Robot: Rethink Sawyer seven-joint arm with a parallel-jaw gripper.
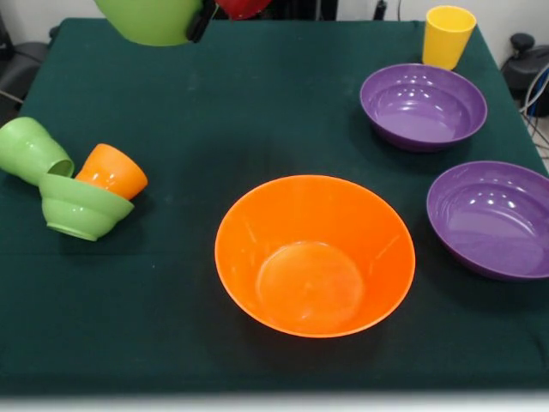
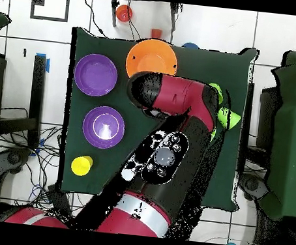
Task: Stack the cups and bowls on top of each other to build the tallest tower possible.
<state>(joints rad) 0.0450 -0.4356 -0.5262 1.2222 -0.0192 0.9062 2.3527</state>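
Observation:
The large orange bowl [image 1: 313,257] stands upright near the table's top edge in the overhead view [image 2: 152,57]. Two purple bowls [image 1: 423,107] [image 1: 493,219] stand at the right, and the yellow cup [image 1: 448,36] stands upright behind them. At the left, the light green cup [image 1: 33,150] lies on its side, with the orange cup [image 1: 113,172] tipped against the small light green bowl [image 1: 81,208]. My gripper [image 1: 202,21] at the top edge grips the rim of the medium light green bowl [image 1: 154,19] and holds it above the table. The blue bowl and red cup show partly past the table's top edge in the overhead view.
A red rounded shape [image 1: 243,7] sits beside the gripper; I cannot tell whether it belongs to the arm. In the overhead view the arm [image 2: 173,97] covers the table's middle and right. The dark green cloth [image 1: 257,112] ends at the front edge.

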